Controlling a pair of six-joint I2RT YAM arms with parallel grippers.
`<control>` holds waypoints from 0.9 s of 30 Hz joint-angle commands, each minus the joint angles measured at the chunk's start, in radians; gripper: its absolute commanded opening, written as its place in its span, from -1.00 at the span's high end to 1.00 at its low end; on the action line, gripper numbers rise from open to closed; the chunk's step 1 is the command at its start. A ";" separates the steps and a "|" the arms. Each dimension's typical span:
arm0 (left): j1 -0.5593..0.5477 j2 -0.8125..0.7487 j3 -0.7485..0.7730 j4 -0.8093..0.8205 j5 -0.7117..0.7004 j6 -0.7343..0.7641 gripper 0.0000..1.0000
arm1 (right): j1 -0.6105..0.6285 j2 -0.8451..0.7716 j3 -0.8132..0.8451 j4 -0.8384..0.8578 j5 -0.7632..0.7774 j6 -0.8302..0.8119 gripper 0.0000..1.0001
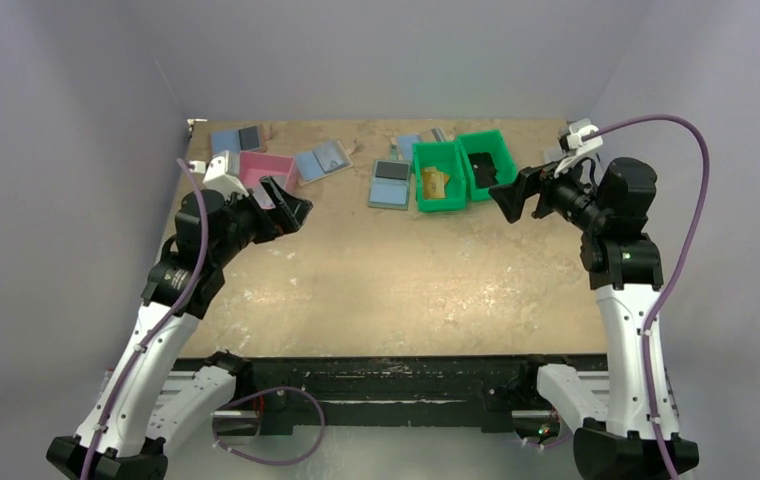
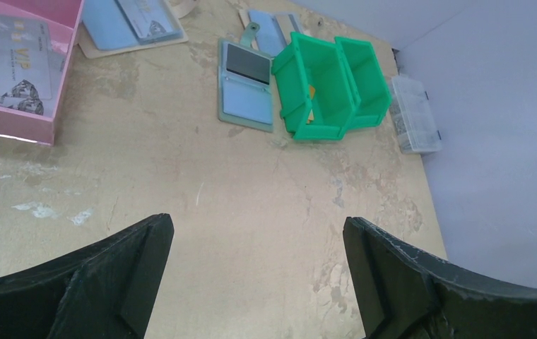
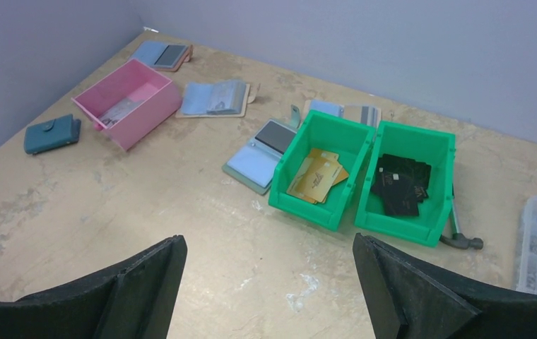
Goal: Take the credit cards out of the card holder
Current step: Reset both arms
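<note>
1. Plainly, the card holder (image 1: 391, 184) lies opened flat on the mottled tan table (image 1: 376, 290), far of centre. It sits just beside the left green bin (image 1: 439, 204), and we cannot tell whether the two touch.
2. It is a thin bifold with a dull grey-green border. Its long axis runs near to far with a slight tilt, the dark grey pocket panel on the far half and the pale blue half nearer.
3. The credit cards (image 1: 435, 183) are thin, glossy orange-yellow rectangles. They overlap in a loose heap inside that left bin of rigid moulded plastic, askew to its walls.
4. The right green bin (image 1: 478, 138) stands against the first and holds matte black cards (image 3: 400, 185).
5. The left gripper (image 1: 291, 205) hangs above the table's left side near the pink bin (image 2: 11, 123). Its matte black fingers are spread wide with nothing between them.
6. The right gripper (image 1: 511, 197) hangs at the right, close to the right green bin, equally wide apart and empty.
7. The right wrist view, like the top view, looks down into both green bins, and it alone shows a hammer (image 3: 456, 226) and a dark teal wallet (image 3: 52, 133).
8. The left wrist view shows silvery cards (image 2: 18, 60) in the pink bin, but only an orange sliver of the credit cards.
9. A clear lidded box (image 2: 415, 113) appears in both wrist views, but we cannot find it in the top view.
</note>
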 commanded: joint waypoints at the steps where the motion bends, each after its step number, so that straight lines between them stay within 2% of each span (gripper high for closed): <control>1: 0.006 0.032 -0.011 0.099 0.013 0.044 -0.98 | -0.029 0.013 -0.007 0.039 -0.061 0.045 -0.98; 10: 0.007 0.060 -0.061 0.164 0.023 0.057 -0.98 | -0.068 0.033 -0.029 0.056 -0.107 0.061 -0.98; 27: 0.006 0.068 -0.080 0.167 0.032 0.040 -0.98 | -0.078 0.026 -0.045 0.078 -0.127 0.074 -0.98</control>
